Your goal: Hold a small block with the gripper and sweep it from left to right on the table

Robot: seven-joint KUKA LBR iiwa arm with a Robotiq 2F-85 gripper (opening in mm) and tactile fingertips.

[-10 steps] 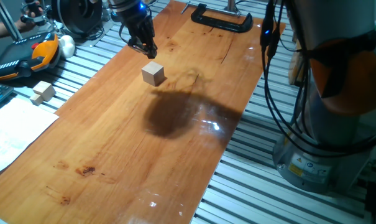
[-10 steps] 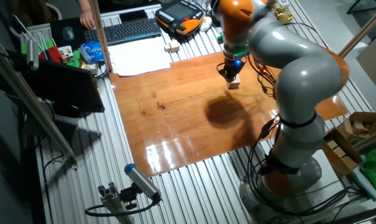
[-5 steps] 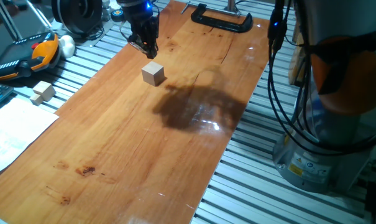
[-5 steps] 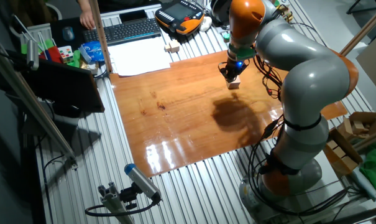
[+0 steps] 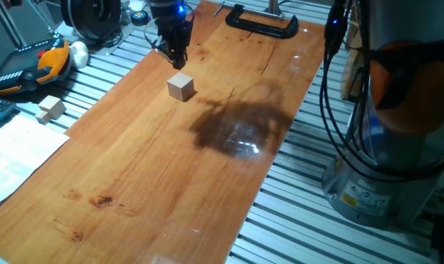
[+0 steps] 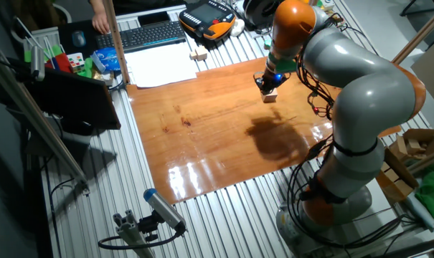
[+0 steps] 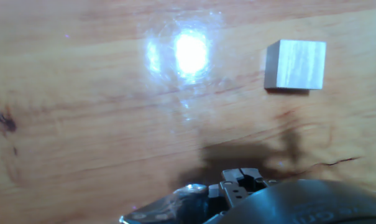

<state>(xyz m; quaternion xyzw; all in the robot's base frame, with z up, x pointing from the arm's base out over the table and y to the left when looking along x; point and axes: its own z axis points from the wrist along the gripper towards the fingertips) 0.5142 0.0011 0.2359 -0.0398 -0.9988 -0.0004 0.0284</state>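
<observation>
The gripper (image 5: pixel 176 57) hangs well above the table (image 5: pixel 133 176) with nothing between its fingers; they look drawn close together, though how far apart they stand I cannot tell from here. The small block (image 5: pixel 181 86) sits flat on the board well below the gripper and apart from it, nearer the table's middle, and in the hand view it lies off to one side, not under the fingers. Nothing is grasped yet, so I'd judge the arm must line up over the block first. A black clamp (image 5: pixel 262 22) lies flat on the board's far end.
</observation>
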